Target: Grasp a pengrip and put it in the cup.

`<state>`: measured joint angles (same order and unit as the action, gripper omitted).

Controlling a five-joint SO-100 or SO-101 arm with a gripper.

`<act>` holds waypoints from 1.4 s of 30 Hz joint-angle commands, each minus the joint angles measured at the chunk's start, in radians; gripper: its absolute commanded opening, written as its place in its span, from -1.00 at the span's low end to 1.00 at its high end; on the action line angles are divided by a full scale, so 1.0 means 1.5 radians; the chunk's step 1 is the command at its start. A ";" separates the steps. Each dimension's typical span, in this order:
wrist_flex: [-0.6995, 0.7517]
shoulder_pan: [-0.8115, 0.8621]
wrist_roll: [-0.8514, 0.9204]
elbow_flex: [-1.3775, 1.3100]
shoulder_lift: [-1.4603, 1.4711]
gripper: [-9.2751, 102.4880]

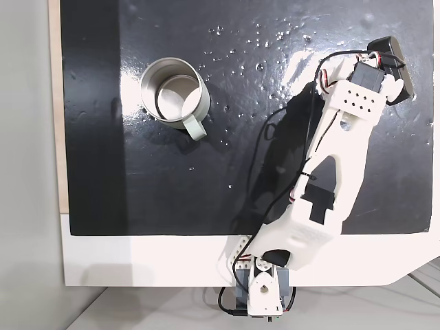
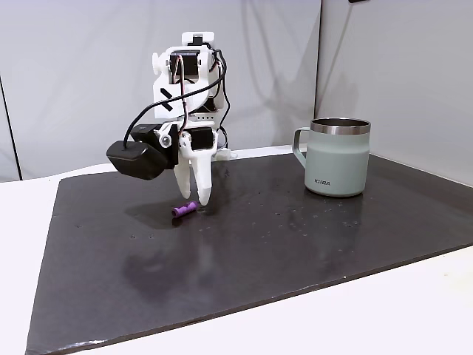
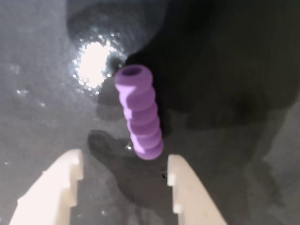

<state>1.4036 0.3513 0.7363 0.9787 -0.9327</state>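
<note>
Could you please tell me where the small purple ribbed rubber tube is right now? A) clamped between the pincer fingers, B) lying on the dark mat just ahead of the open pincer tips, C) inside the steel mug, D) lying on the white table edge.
B: in the wrist view the small purple ribbed rubber tube lies on the dark mat, just beyond the spread tips of the pincer, untouched.

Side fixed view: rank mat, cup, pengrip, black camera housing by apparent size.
1. Black mat, by far the largest.
2. Cup.
3. Black camera housing on the arm, looks smaller than the cup, though it may sit at a different depth, so unsure.
4. Pengrip, smallest, lying beside the open pincer.
</note>
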 commanded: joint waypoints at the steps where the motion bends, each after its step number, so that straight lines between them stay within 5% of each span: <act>1: 0.039 0.020 0.013 -0.108 0.027 -0.41; 7: 0.147 0.037 0.018 -0.331 0.168 -0.41; 12: 0.287 0.041 0.017 -0.699 0.387 -0.45; 21: 0.287 0.048 0.028 -0.706 0.410 -0.82; 28: 0.288 0.043 0.030 -0.663 0.350 -0.83; 42: 0.288 -0.062 -0.079 -0.365 -0.087 -0.84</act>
<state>1.8147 0.2991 0.6673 0.4034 -0.8851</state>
